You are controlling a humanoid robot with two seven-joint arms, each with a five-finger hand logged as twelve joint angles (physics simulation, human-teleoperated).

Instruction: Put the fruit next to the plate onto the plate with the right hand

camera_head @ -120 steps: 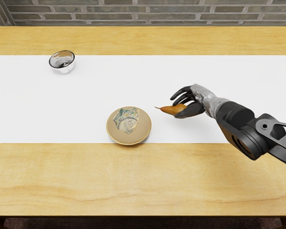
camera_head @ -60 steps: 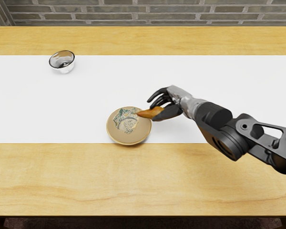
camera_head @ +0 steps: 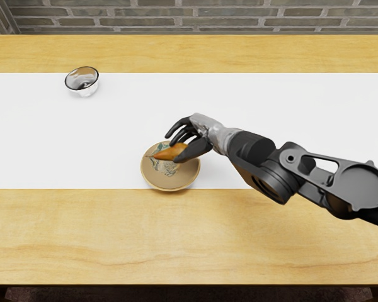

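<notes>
White runner (camera_head: 271, 100) on wood table (camera_head: 176, 239); right hand (camera_head: 192, 136) fingers (camera_head: 179, 128) grip tapered orange fruit (camera_head: 170, 151) over round patterned plate (camera_head: 171, 185) (contact unclear).

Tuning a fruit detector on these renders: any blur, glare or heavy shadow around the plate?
Head view: even, soft lighting; no motion blur on the right hand or the fruit; hardly any cast shadow on the plate; bright reflections only on the metal bowl; the white runner looks featureless.

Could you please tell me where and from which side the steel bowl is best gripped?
Probably by the rim, from above: the bowl stands upright with its mouth open, so its thin edge can be pinched, while the rounded, shiny wall would likely slip.
</notes>
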